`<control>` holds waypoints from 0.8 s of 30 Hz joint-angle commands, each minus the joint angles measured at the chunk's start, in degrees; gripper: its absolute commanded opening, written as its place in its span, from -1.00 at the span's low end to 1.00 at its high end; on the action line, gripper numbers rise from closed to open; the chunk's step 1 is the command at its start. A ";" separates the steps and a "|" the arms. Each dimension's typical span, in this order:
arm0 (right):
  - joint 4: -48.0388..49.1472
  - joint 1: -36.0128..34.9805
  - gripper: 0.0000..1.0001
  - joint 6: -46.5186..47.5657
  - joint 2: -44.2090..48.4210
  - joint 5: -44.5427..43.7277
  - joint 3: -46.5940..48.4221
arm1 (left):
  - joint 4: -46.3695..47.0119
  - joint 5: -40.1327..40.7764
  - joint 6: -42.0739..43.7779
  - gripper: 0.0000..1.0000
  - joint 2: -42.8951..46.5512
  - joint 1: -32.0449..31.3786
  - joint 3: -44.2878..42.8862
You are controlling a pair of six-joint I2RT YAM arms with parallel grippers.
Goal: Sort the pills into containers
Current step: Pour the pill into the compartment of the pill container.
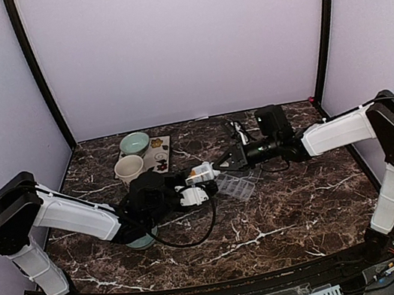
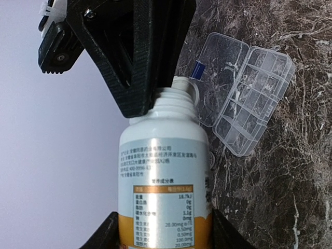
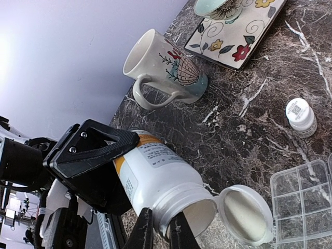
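1 bottle (image 3: 155, 171) sideways, cap (image 3: 244, 215) open | left gripper (image 2: 163, 236) clamped round its body | right gripper (image 3: 161, 231) pinched narrow at its mouth, hold unclear | pill-organiser box (image 2: 254, 104) open on table (image 1: 308, 212) just beside | risk: pills rolling out, missing compartments

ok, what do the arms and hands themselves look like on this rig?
Left arm and right arm: white shell links, black joint housings, thin black cables looped alongside. Left hand and right hand: matte black, two fingers each, with triangular cut-out frames. No markings readable.
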State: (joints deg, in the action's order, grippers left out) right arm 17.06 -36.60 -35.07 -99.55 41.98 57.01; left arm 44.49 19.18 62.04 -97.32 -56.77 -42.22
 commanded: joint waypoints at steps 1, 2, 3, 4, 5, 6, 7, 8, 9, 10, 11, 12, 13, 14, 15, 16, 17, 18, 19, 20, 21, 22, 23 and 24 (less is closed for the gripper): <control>5.78 0.71 -0.89 -0.90 -1.33 2.48 -1.78 | 0.56 -2.69 -1.64 -0.93 3.09 -0.36 -0.04; 6.11 0.76 -0.94 -1.06 -1.39 2.87 -1.89 | 0.44 -2.74 -1.73 -0.92 3.16 -0.36 -0.10; 6.45 0.82 -0.99 -1.24 -1.43 3.13 -2.00 | 0.41 -2.74 -1.82 -0.92 3.18 -0.36 -0.09; 6.79 0.95 -1.00 -1.42 -1.52 3.37 -2.09 | 0.42 -2.74 -1.83 -0.92 3.19 -0.36 -0.04; 7.30 1.02 -1.00 -1.63 -1.57 3.68 -2.28 | 0.44 -2.74 -1.90 -0.92 3.22 -0.36 -0.06; 7.88 1.14 -1.00 -1.85 -1.61 3.99 -2.41 | 0.43 -2.79 -1.99 -0.92 3.27 -0.36 0.00; 8.43 1.31 -1.00 -2.26 -1.71 4.28 -2.63 | 0.30 -2.79 -2.07 -0.92 3.35 -0.36 -0.10; 9.14 1.28 -1.00 -2.59 -1.75 4.60 -2.80 | 0.18 -2.83 -2.16 -0.92 3.35 -0.36 -0.14; 9.90 1.40 -1.00 -2.86 -1.79 4.87 -3.05 | -0.03 -2.79 -2.26 -0.91 3.22 -0.36 -0.18; 10.65 1.45 -1.00 -3.20 -1.79 5.13 -3.19 | -0.22 -2.68 -2.39 -0.90 3.16 -0.36 -0.30; 11.30 1.52 -1.00 -3.43 -1.79 5.40 -3.38 | -0.43 -2.66 -2.51 -0.88 3.18 -0.36 -0.31; 11.84 1.53 -1.00 -3.70 -1.87 5.74 -3.54 | -0.52 -2.62 -2.72 -0.85 3.19 -0.36 -0.32; 12.37 1.53 -1.00 -3.83 -1.88 5.96 -3.67 | -0.67 -2.65 -3.00 -0.82 3.22 -0.36 -0.40; 12.77 1.55 -1.00 -3.98 -1.94 6.17 -3.80 | -0.86 -2.61 -3.10 -0.78 3.20 -0.36 -0.46; 13.24 1.54 -1.00 -4.10 -1.93 6.45 -3.91 | -0.91 -2.46 -3.14 -0.73 3.11 -0.36 -0.57; 13.61 1.59 -1.00 -4.24 -1.88 6.64 -3.99 | -1.04 -2.28 -3.26 -0.68 3.03 -0.36 -0.68; 13.88 1.64 -1.00 -4.22 -1.88 6.82 -4.03 | -1.17 -2.14 -3.39 -0.63 3.01 -0.28 -0.86; 13.88 1.57 -1.00 -4.20 -1.82 6.93 -4.07 | -1.64 -2.25 -3.63 -0.59 2.99 -0.27 -1.05; 13.97 1.55 -1.00 -4.15 -1.79 6.97 -4.10 | -2.13 -2.36 -3.94 -0.55 3.01 -0.27 -1.23; 14.01 1.57 -1.00 -4.01 -1.71 7.05 -4.10 | -2.54 -2.39 -4.25 -0.51 3.00 -0.27 -1.40; 13.93 1.59 -1.00 -3.85 -1.67 7.14 -4.10 | -2.79 -2.39 -4.43 -0.46 3.01 -0.22 -1.67; 13.95 1.60 -1.00 -3.74 -1.51 7.18 -4.16 | -2.95 -2.39 -4.54 -0.42 2.99 -0.19 -1.72; 13.89 1.66 -1.00 -3.62 -1.45 7.17 -4.14 | -3.05 -2.39 -4.64 -0.38 3.01 -0.18 -1.93; 13.85 1.61 -1.00 -3.54 -1.39 7.19 -4.25 | -3.20 -2.39 -4.79 -0.35 3.01 -0.14 -2.10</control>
State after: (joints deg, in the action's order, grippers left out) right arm 27.40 -35.18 -40.21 -100.77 48.45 53.41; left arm 43.05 17.74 58.76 -96.62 -56.80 -42.35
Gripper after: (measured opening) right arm 0.070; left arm 0.520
